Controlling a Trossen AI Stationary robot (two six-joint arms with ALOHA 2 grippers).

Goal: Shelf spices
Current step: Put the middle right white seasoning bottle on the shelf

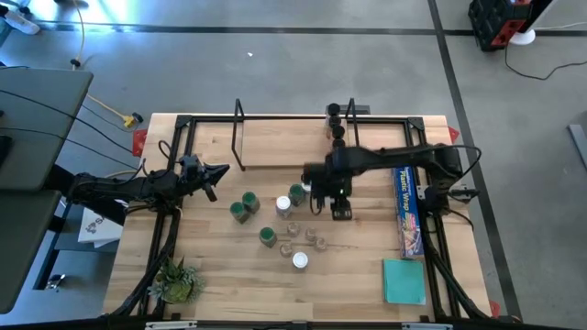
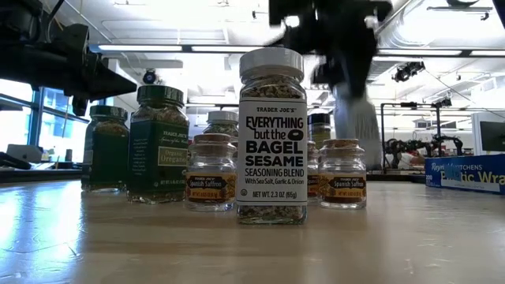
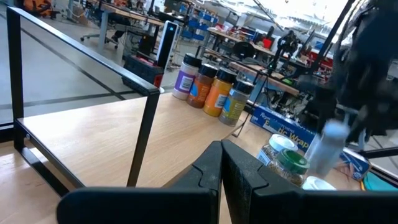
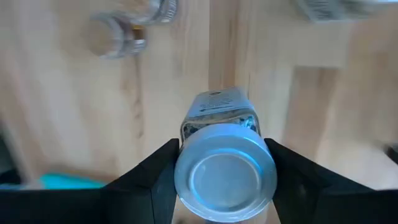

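You've got green-lidded glass spice jars (image 1: 244,207) mid-frame, a long blue plastic-wrap box (image 1: 407,209) right, and a flat teal cloth (image 1: 404,280) lower right.

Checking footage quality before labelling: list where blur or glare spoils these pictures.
Low view: the bagel seasoning jar is sharp, while the right gripper behind it is motion-smeared. Right wrist view: the silver-lidded jar is clear, the tabletop streaked. Left wrist view: the far arm is blurred. High view: ceiling-light glare on the floor.
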